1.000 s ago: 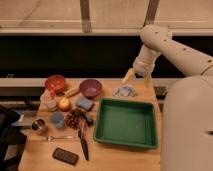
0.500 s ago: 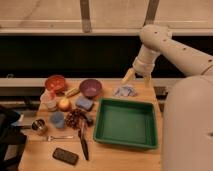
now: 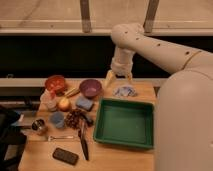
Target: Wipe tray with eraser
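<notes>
Eraser point(image 3: 65, 156): lies flat on the worktop point(image 3: 115, 162) near its front-left corner, outside the tray and untouched.
Eraser long axis: runs roughly along the 10-to-4 line, nearly across the view.
Closest neighbour: a black-handled knife point(image 3: 83, 142) just beside the eraser at its 2 o'clock, blade pointing toward 12.
Tray point(image 3: 98, 125): at the eraser's 2 o'clock, beyond the knife; nothing can be seen inside it.
Hand point(image 3: 119, 79): raised above the back edge of the worktop, at the tray's 12 o'clock, well apart from the eraser.
Hand state: fingers spread, with nothing between them.
Under the hand: a purple bowl point(image 3: 90, 88) at its 8 o'clock and a crumpled pale cloth point(image 3: 124, 91) at its 6 o'clock.
Key bearing: from the hand, the eraser lies toward 7 o'clock, across the whole worktop; there is only the one arm to reach it.
Step, as I judge it: the pick-up has not begun; wiping comes after.
Next move likely needs: a long reach to the front-left, fingers closing across the eraser's short sides.
Risk: catching the knife handle on the way down.
</notes>
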`<state>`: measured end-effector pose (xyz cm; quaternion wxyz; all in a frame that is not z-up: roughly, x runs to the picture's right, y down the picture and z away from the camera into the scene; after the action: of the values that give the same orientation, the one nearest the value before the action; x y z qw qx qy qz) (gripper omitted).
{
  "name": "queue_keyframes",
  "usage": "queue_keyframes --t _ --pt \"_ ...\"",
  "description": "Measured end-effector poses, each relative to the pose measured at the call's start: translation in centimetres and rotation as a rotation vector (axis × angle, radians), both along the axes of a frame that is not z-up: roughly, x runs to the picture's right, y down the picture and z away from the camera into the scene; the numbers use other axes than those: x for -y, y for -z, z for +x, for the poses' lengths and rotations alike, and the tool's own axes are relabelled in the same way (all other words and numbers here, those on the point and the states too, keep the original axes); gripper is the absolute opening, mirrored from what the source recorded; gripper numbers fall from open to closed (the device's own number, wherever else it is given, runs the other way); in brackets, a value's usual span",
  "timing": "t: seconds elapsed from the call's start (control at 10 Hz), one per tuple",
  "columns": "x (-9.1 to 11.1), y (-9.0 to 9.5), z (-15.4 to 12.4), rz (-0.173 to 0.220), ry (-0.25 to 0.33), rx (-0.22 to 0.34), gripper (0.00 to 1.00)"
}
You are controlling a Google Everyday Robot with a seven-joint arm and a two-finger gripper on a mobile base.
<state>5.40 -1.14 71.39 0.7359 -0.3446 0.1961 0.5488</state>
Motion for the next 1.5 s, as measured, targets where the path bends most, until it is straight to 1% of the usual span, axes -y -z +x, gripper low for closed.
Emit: queue_keyframes --t 0.1,0.2,0.4,0.5,0.8,0.9,1.0,1.1,1.3,1.4,1.5 --pt "-1.9 0.8 -2.2 0.002 0.061 0.040 0.80" --pt "-3.1 1.4 -3.4 -0.003 0.091 0.070 0.80" --pt "-6.3 3.0 -6.6 -0.018 0.175 0.160 0.80" --pt "-7.1 3.4 -7.2 -0.022 0.196 0.181 0.80" --pt "-7.1 3.5 -7.2 -0.023 0.199 0.186 0.80" --pt "-7.2 3.3 -7.2 -0.022 0.215 0.189 0.80" --pt "-7.9 3.2 -8.0 -0.026 0.244 0.203 0.80" --pt "-8.9 3.1 -9.4 -0.031 0.274 0.227 0.80" --pt "-11.9 3.5 -11.5 -0.055 0.313 0.253 0.80" --pt "-14.4 4.0 -13.4 -0.072 0.331 0.279 0.80" --pt "-16.9 4.6 -15.5 -0.093 0.336 0.317 0.80"
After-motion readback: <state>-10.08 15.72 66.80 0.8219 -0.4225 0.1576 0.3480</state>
